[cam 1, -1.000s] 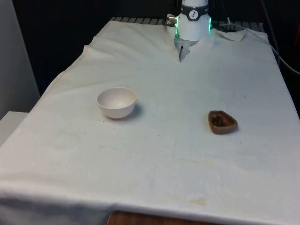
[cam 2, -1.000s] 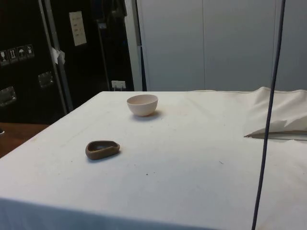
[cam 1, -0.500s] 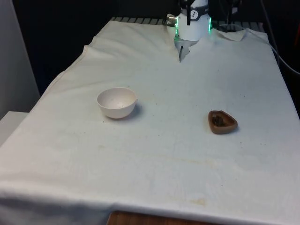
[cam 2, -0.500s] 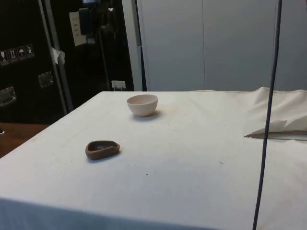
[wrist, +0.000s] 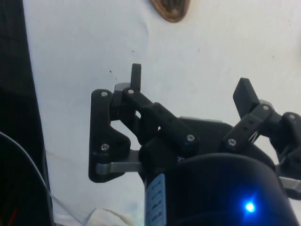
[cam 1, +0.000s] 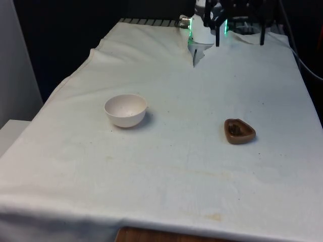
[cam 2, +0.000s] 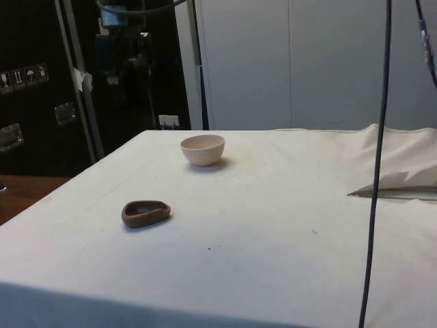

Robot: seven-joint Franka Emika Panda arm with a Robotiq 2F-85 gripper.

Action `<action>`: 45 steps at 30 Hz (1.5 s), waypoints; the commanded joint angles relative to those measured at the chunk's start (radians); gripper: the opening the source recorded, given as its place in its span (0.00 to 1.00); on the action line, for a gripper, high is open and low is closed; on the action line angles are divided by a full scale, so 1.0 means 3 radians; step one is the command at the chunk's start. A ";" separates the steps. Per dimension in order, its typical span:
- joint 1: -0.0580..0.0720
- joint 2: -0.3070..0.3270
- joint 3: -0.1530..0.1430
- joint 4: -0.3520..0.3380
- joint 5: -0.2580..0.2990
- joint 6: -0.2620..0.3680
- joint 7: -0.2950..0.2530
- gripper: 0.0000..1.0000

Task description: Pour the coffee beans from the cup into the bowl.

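A low brown cup (cam 1: 239,131) with dark coffee beans in it sits on the white cloth at the front view's right. The side view has the same cup (cam 2: 145,212) nearer the table's front edge. An empty whitish bowl (cam 1: 126,110) stands apart from it at the front view's left, and the bowl (cam 2: 203,149) is upright in the side view too. My black gripper (cam 1: 239,36) hangs high over the table's far end, well behind the cup. It is open, with nothing between its fingers (wrist: 136,75). In the wrist view the gripper (wrist: 190,87) is far from the cup (wrist: 171,9).
The white cloth (cam 1: 192,171) covers the table and is bunched into folds at the far end (cam 1: 202,50). A dark cable (cam 2: 377,164) hangs down through the side view's right part.
The gripper has come down into the front view at the table's far end, and its two fingers now show. Cup and bowl have not moved.
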 commanded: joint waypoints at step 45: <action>0.0057 0.0727 0.0257 0.0000 -0.0157 0.0743 0.0843 1.00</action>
